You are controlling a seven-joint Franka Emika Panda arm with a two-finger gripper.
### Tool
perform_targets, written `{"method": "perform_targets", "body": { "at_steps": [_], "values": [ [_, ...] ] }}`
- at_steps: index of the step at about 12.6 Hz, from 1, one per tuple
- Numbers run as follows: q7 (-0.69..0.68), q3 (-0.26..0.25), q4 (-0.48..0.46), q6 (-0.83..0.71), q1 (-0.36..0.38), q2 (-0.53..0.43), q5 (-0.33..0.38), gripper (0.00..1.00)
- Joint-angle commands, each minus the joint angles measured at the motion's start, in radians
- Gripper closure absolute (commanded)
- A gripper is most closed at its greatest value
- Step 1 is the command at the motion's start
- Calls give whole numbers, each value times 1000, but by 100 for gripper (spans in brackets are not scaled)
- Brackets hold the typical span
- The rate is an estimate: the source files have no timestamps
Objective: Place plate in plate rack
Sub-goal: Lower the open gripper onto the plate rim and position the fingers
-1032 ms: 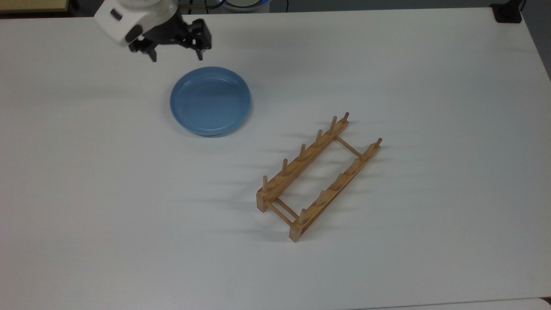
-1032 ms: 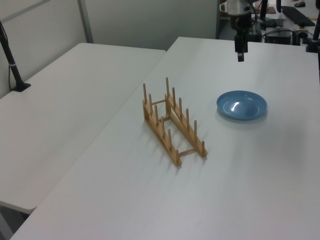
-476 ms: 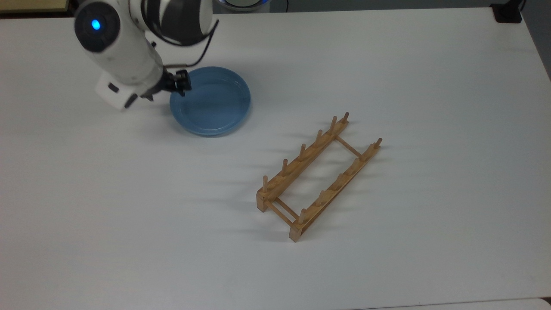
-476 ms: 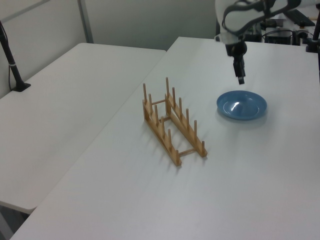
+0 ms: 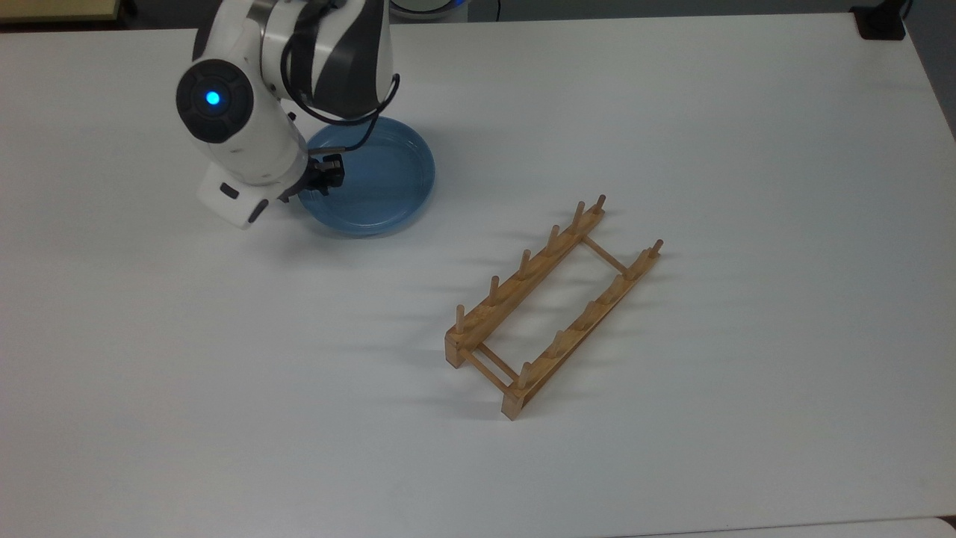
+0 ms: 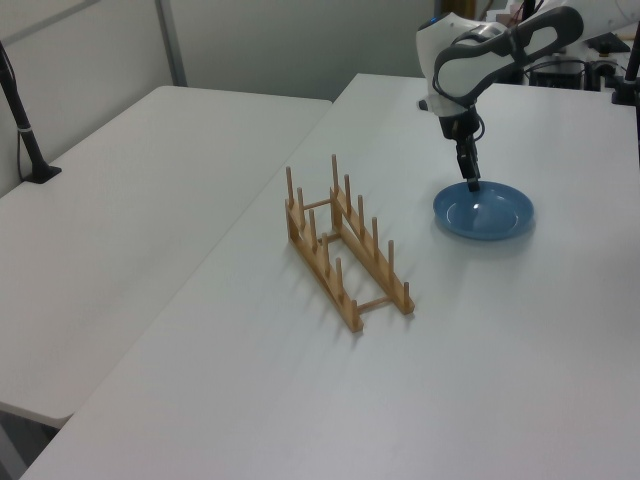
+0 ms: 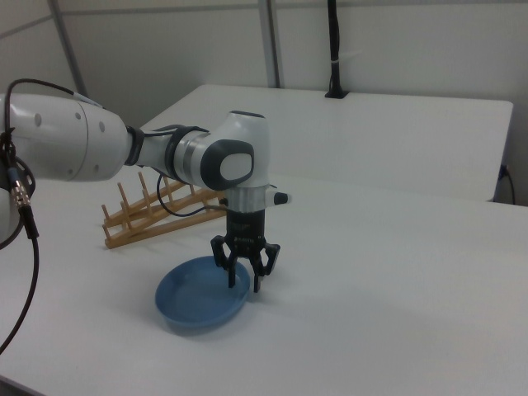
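While end effector [image 7: 243, 279] straddles plate [image 7: 194, 303] rim, fingers apart

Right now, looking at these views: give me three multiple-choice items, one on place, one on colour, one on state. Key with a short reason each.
1. Where is the claw?
A. over the rack
B. at the plate's rim
C. off the table

2. What colour is the plate?
A. light blue
B. red
C. white

3. What state is the rack in?
A. holding the plate
B. tipped on its side
C. standing with nothing in it

Key: 1 B, the right view shows the open fingers straddling the plate's rim. 2 A, all three views show it light blue. 3 C, the top view shows it upright on the table with its pegs bare and the plate lying flat apart from it.
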Motion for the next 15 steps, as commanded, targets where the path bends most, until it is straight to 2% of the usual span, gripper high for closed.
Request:
{"method": "perform_targets", "body": {
  "at_steps": [1,3,4,6,10,15],
  "values": [
    [-9,12,-19,40,13,6,-15,59],
    [-11,17,-24,41,22,13,-24,72],
    [-18,17,-27,47,25,13,-36,84],
    [-41,17,-27,46,25,9,-39,100],
    [-65,17,-12,34,27,-52,-36,100],
    [-26,15,111,-15,50,-223,5,100]
  ]
}}
